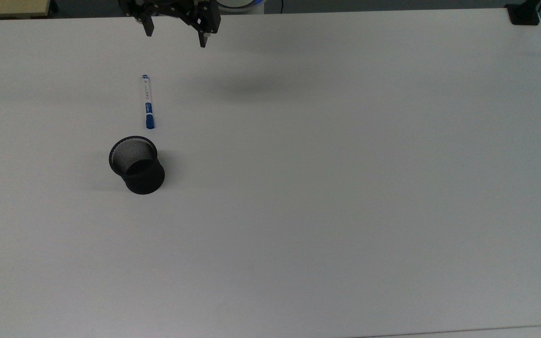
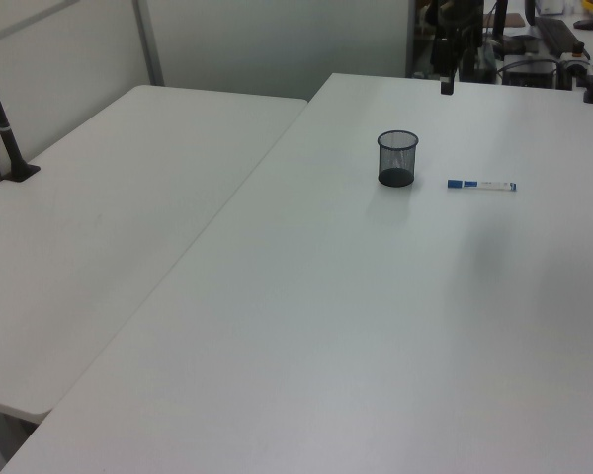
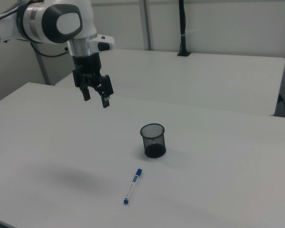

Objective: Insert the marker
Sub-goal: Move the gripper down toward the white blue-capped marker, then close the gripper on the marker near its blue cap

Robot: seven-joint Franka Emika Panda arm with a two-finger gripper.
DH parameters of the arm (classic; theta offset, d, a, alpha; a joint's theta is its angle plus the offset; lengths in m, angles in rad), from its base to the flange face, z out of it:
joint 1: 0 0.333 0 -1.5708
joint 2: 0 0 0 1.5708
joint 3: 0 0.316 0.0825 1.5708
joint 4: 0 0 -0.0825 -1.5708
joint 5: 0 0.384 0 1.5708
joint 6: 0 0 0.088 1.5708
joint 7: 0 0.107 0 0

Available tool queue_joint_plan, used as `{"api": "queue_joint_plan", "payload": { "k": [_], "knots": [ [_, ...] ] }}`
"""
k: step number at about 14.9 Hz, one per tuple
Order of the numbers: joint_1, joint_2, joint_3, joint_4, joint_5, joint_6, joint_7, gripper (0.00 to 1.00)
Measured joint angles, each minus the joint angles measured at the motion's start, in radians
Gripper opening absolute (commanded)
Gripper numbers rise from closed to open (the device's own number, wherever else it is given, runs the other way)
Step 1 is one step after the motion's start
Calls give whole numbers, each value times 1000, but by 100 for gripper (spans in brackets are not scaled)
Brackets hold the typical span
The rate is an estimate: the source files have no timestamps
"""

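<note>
The marker (image 1: 147, 101) lies flat on the white table (image 1: 345, 164), white barrel with a blue cap at the end nearest the black mesh cup (image 1: 136, 164). In the right view the marker (image 3: 132, 185) rests in front of the cup (image 3: 153, 140), and in the left view the marker (image 2: 481, 185) is to the right of the cup (image 2: 396, 158). The cup stands upright and holds nothing that I can see. My gripper (image 1: 174, 40) hangs open and empty high above the table's far edge, apart from the marker. From the right view the gripper (image 3: 96, 98) hovers well above the surface.
A second white table (image 2: 109, 227) adjoins on the left view's left, with a black pole (image 2: 2, 128) clamped to it. A black clamp (image 1: 524, 14) sits at the top view's upper right corner. The arm's shadow (image 1: 251, 87) falls on the table beside the marker.
</note>
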Motion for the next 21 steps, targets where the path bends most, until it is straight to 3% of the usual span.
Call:
{"api": "queue_joint_plan", "payload": {
  "k": [5,10,13,16,18,21],
  "knots": [
    [-3,50,0,-6,0,14,-22,100],
    [-29,175,0,-54,0,196,-30,92],
    [-38,280,0,-95,-2,292,-128,90],
    [-43,308,-10,-141,-9,330,-207,88],
    [-49,312,-25,-173,-17,368,-241,83],
    [-62,319,-53,-197,-26,401,-311,68]
  ]
}}
